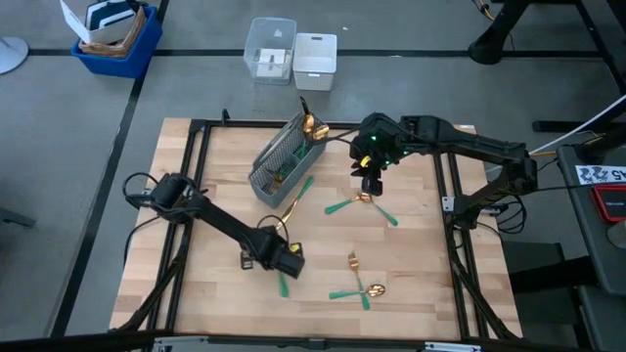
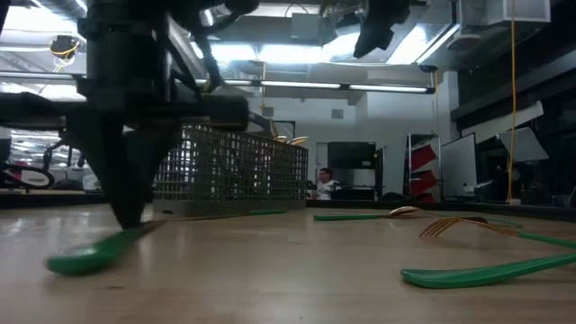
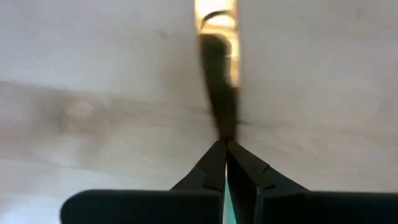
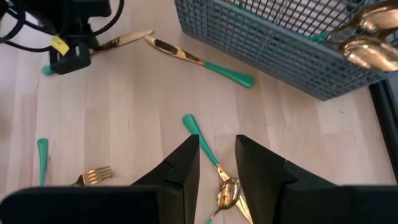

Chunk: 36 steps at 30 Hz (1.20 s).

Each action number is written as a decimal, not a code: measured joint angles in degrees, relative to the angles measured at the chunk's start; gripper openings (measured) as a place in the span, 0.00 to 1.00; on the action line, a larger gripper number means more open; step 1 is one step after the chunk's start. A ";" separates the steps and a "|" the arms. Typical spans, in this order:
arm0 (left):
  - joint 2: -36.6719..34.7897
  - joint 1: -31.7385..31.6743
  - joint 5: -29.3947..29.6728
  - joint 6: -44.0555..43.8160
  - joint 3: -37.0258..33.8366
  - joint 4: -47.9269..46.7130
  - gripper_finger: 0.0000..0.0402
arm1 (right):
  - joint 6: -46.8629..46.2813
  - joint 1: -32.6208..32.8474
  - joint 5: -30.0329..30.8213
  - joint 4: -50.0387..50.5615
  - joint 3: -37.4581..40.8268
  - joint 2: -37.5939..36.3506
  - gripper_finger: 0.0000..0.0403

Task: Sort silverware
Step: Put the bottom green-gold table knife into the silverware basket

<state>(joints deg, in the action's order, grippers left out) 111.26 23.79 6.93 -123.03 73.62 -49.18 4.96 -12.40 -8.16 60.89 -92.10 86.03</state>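
The left gripper (image 1: 284, 262) is pinched tight on a teal-handled piece (image 1: 283, 279) at the table's near edge, likely to let it go. Its gold head points toward the mesh caddy (image 1: 284, 156). Farther back, the right gripper (image 1: 370, 186) hangs open above a spoon (image 1: 364, 198) lying flat.

One grey mesh caddy (image 1: 283, 158) on the table, one clear and one white plastic bin (image 1: 271, 49) beyond the far edge, one blue bin (image 1: 115, 41) far left. Loose teal-handled silverware (image 1: 366, 203): about six pieces; those in the caddy cannot be counted.
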 joint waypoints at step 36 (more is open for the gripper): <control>-2.44 1.33 -1.85 0.23 -3.45 2.78 0.29 | 5.76 0.02 0.00 2.84 -4.41 -0.01 0.27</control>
<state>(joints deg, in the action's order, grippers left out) 108.81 25.12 5.08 -122.79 70.17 -46.41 10.72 -12.38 -8.16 63.72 -96.51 86.02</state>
